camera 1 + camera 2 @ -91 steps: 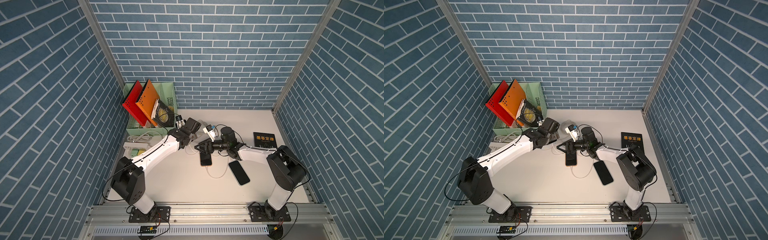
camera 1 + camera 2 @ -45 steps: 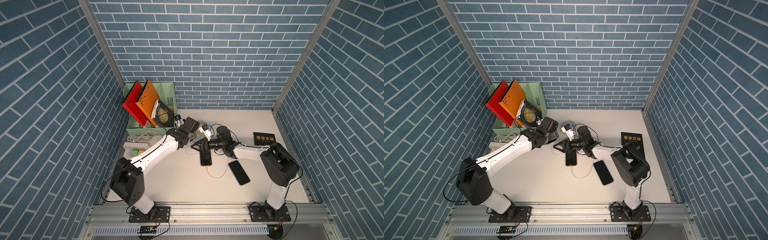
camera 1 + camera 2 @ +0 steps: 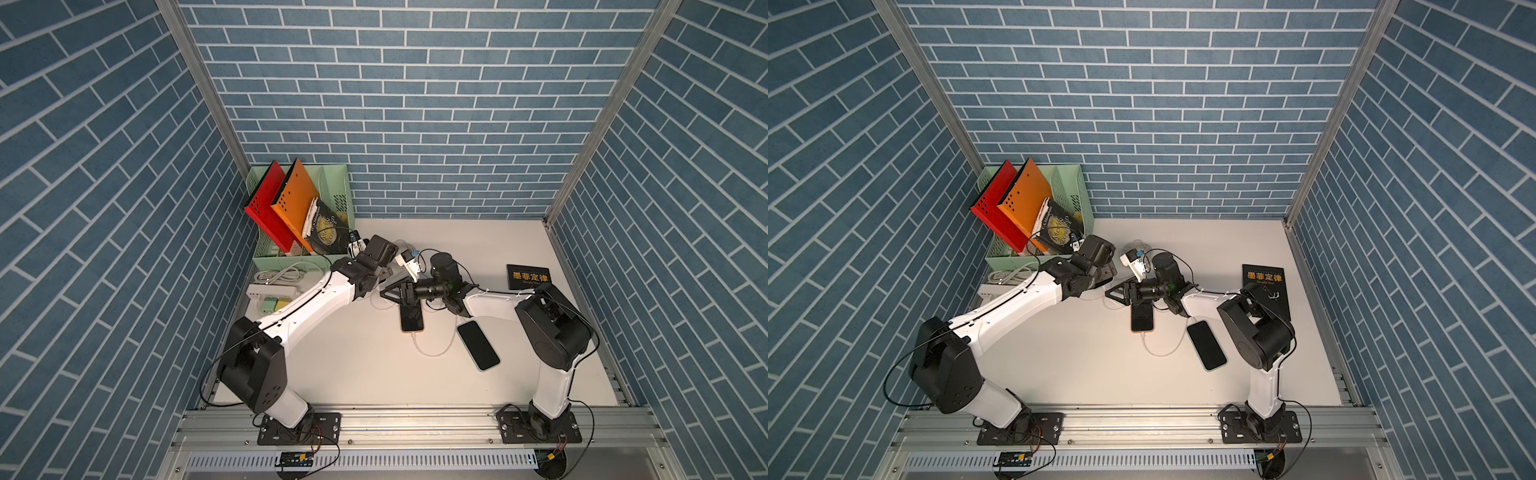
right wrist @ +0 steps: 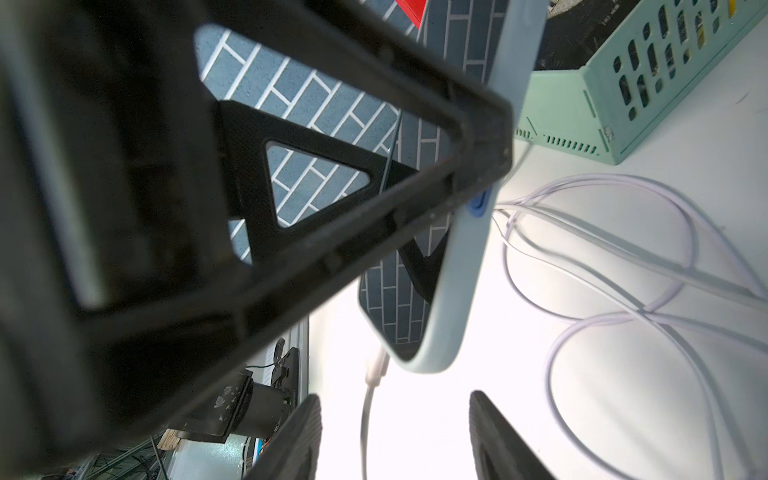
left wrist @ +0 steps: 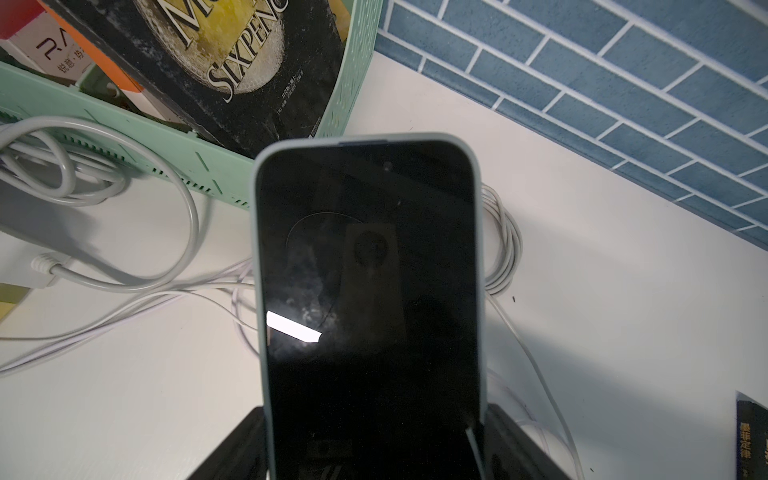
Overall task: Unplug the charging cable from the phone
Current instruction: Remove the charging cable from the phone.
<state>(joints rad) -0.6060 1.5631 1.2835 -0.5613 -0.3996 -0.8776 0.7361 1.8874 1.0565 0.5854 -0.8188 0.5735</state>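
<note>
Left gripper (image 5: pixel 374 434) clamps the grey-cased phone (image 5: pixel 370 270) by its two long edges. The phone's long axis runs straight out from the jaws. Its earpiece end points at the green file organizer (image 5: pixel 353 83), and its screen faces the wrist camera. Right gripper (image 4: pixel 395 436) stands part-open. The white charging cable (image 4: pixel 365 419) is seen between its fingers, just below the plug (image 4: pixel 376 368) at the phone's opposite end. White cable loops (image 4: pixel 623 291) crowd the organizer side. Bare table (image 3: pixel 353 365) lies on the near side.
</note>
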